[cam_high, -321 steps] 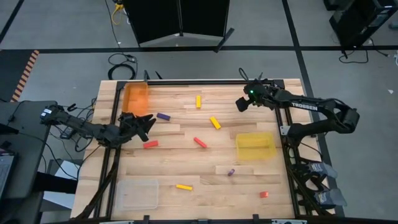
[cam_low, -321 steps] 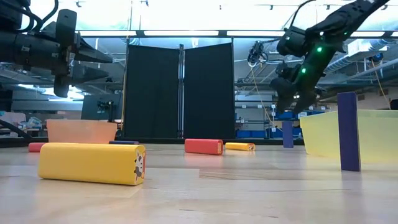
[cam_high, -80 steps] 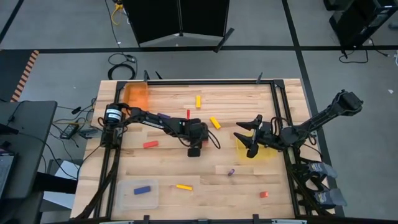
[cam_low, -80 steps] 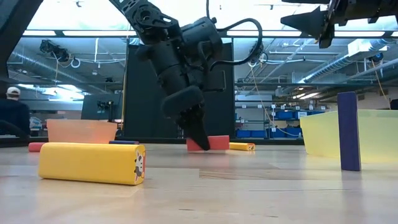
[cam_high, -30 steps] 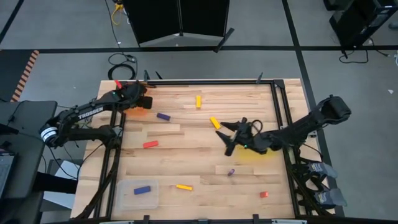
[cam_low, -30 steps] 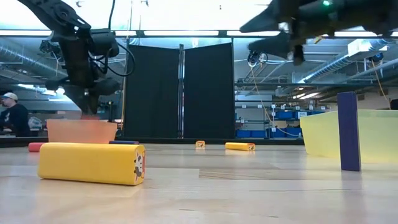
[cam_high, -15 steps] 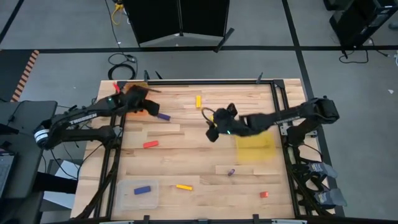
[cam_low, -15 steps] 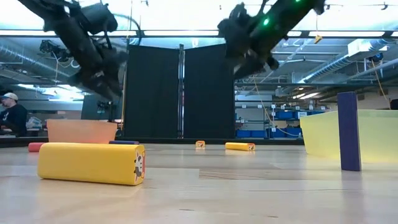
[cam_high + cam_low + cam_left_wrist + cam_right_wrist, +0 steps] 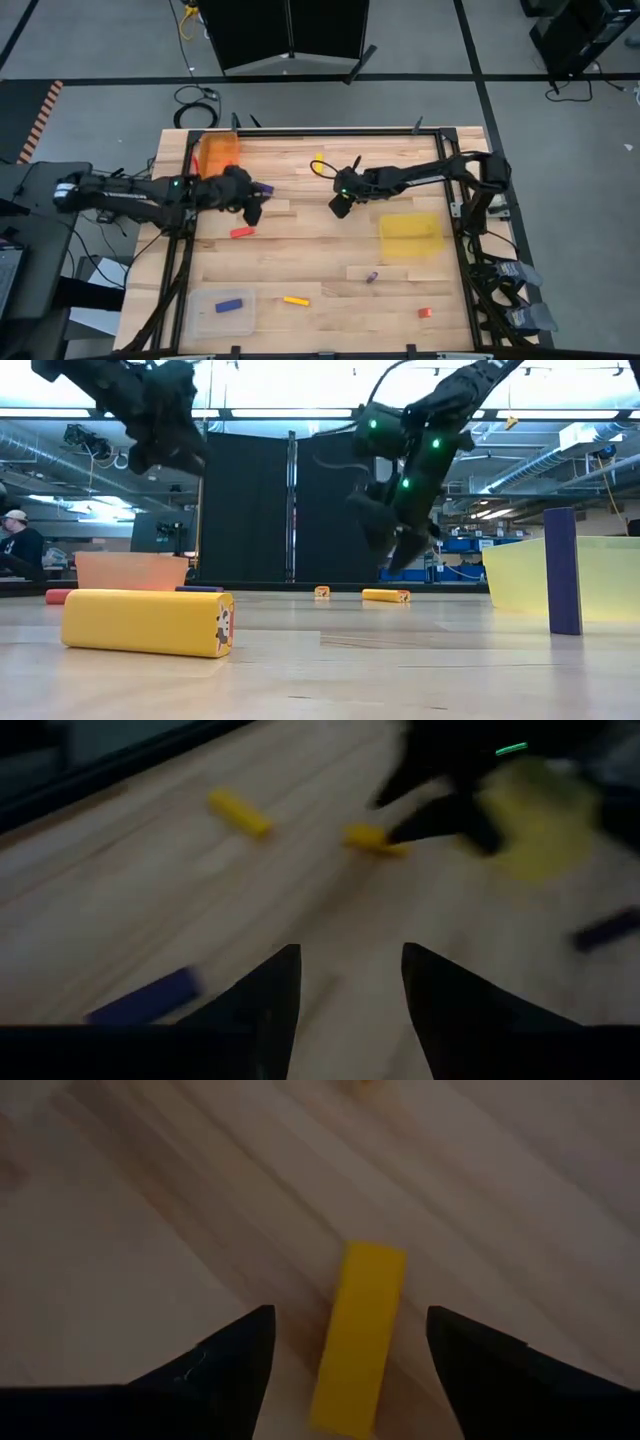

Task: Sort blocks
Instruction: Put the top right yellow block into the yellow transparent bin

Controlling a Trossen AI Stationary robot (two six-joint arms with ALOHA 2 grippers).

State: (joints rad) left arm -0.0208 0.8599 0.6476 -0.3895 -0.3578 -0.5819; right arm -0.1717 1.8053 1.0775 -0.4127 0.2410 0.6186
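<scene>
1. Since half a second ago our left arm has swung off the orange tray [image 9: 218,153] and out over the boards; our left gripper [image 9: 251,209] now hangs just beside the purple block [image 9: 263,188] that lies near that tray, its fingers [image 9: 270,1000] spread and holding nothing.
2. From the left wrist camera we see that same purple block [image 9: 145,1000] lying on the wood beside our left finger, apart from it and not between the two.
3. On the near left, a clear tray [image 9: 222,312] holds another purple block [image 9: 230,304], and a red block [image 9: 241,232] lies on the boards close to our left gripper.
4. Our right arm has also shifted since then, stretching further toward the table's middle; our right gripper [image 9: 340,203] now sits over the spot where the yellow block lay one second ago.
5. In the right wrist view that yellow block [image 9: 360,1335] lies flat on the boards in the gap between our wide-open fingers [image 9: 225,1365], touching neither.
6. Another yellow block [image 9: 319,161] rests near the far edge, and a third [image 9: 295,299] lies near the front.
7. Further right, the yellow tray [image 9: 410,235] stands well apart from our right gripper; a small purple block [image 9: 371,276] stands in front of it, and a red block [image 9: 424,312] lies near the front right corner.
</scene>
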